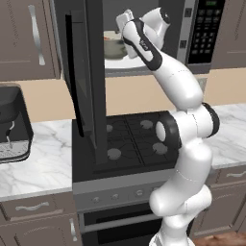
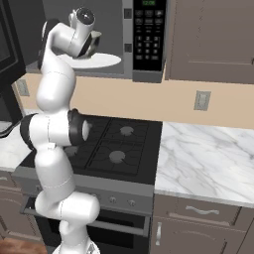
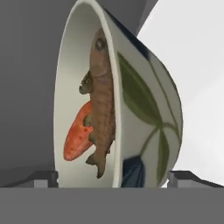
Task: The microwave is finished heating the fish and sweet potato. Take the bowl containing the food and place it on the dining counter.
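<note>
Two foods lie in the bowl [image 3: 144, 109] that we see straight ahead of the claw [image 3: 113, 179]: the fish [image 3: 101, 100] and the sweet potato [image 3: 78, 133]. We see the bowl as deep and round, cream inside, with dark green leaves and stems and a blue patch painted on its pale outside. In the hand view its rim runs up and down the picture and its mouth faces the picture's left, because the hand is rolled on its side. The fish is brown and ribbed, with a small eye near its head; its long axis runs along the rim, head toward the far edge, tail toward the claw. The sweet potato is a red-orange rounded chunk lying beside and partly under the fish's tail half, on the side away from the painted wall.

We see both fingertips [image 3: 41, 177] low in that view, one on each side of the bowl and well apart, so the claw stands open around it; whether either tip touches the wall we cannot tell.

From the left base view the bowl [image 1: 114, 48] sits inside the microwave [image 1: 206, 33], on the white turntable [image 1: 125, 63], just beyond the claw [image 1: 124, 21]. The microwave door [image 1: 84, 81] hangs open to the claw's left. Below the arm lies the black stove [image 1: 134, 139], set in a marble surface [image 1: 38, 166].
</note>
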